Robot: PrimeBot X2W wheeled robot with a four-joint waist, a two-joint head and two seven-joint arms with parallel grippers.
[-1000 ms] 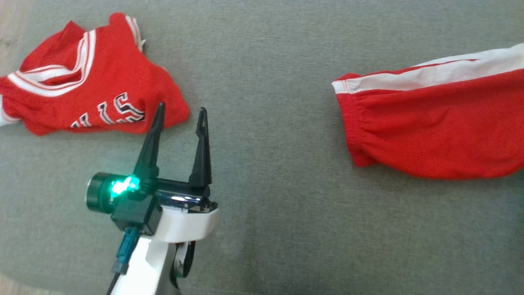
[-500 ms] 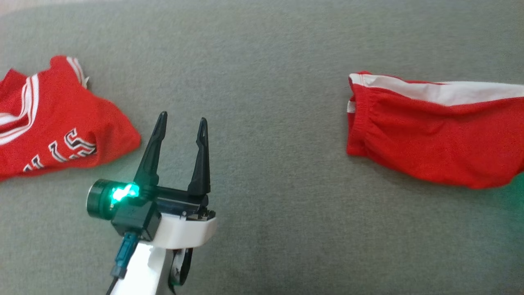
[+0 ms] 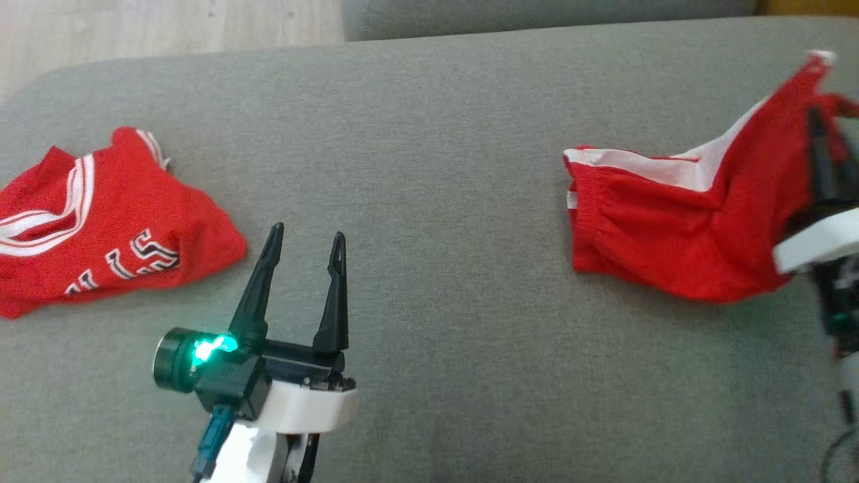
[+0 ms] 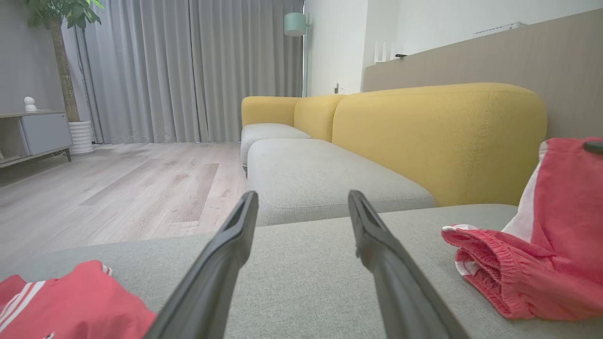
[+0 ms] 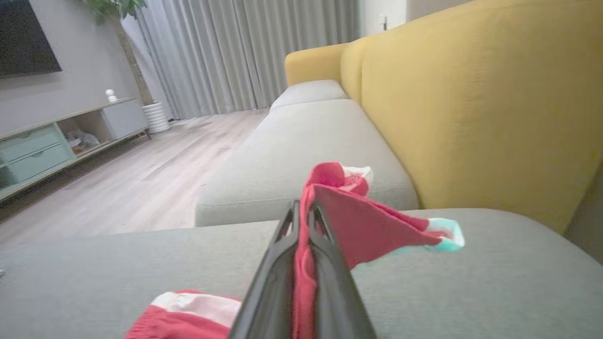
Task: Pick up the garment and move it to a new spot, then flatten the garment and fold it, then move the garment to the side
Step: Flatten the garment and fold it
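Two red clothes on grey couch seat (image 3: 436,134). Right gripper (image 5: 303,209) squeezes shorts (image 3: 658,241), maybe leg end (blurry), holding that end up to carry. Left gripper (image 3: 307,236) spread wide, empty, near jersey (image 3: 100,221).

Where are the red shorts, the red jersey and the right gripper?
red shorts (image 3: 637,231): head view, red fabric beside the elastic waistband.
red jersey (image 3: 134,215): head view, red fabric above the lettering.
right gripper (image 5: 304,209): right wrist view, between its fingertips, pinching the shorts.
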